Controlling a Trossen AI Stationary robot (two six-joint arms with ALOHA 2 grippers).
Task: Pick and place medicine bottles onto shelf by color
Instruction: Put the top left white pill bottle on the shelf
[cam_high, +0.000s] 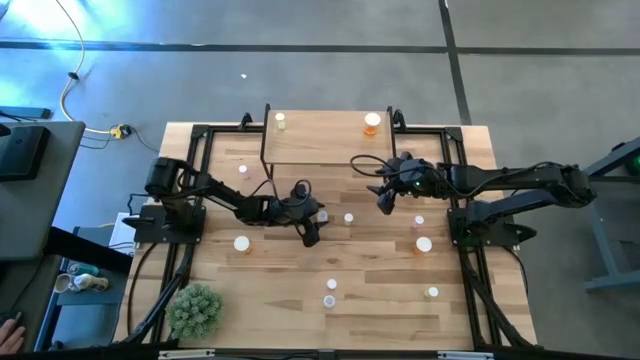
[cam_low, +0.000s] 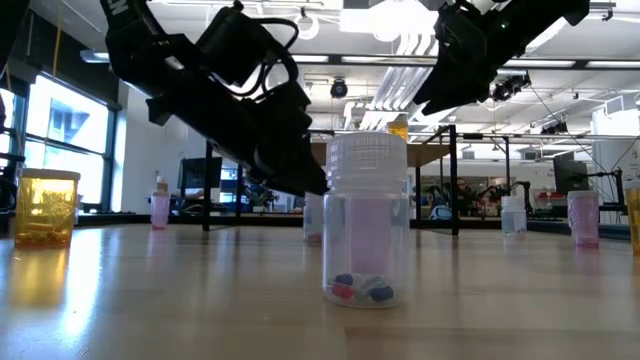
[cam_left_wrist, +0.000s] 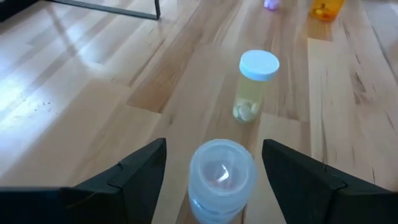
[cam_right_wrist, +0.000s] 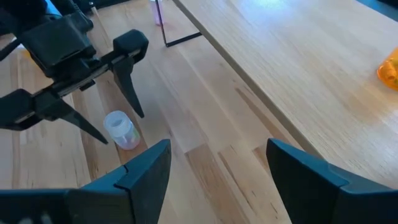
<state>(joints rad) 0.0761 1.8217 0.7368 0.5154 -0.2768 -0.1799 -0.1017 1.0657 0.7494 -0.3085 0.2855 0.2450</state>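
Left gripper (cam_high: 312, 236): jaws wide, holding nothing, one finger on each side of a clear bottle with a pale cap; apparently lined up to close on it.
Clear bottle (cam_left_wrist: 219, 180): upright on the table, between the open fingers, not gripped; coloured pills lie at its bottom.
Yellow bottle (cam_left_wrist: 253, 85): just ahead of the left gripper, standing alone.
Right gripper (cam_high: 384, 201): jaws wide, empty, hanging beside the shelf's front edge, likely waiting.
Shelf (cam_high: 320, 140): beyond both grippers; a yellow-green bottle (cam_high: 281, 121) and an orange bottle (cam_high: 372, 123) stand at opposite back corners, seemingly marking colour spots.
Other bottles: scattered over the table (cam_high: 270, 300), some in close pairs.
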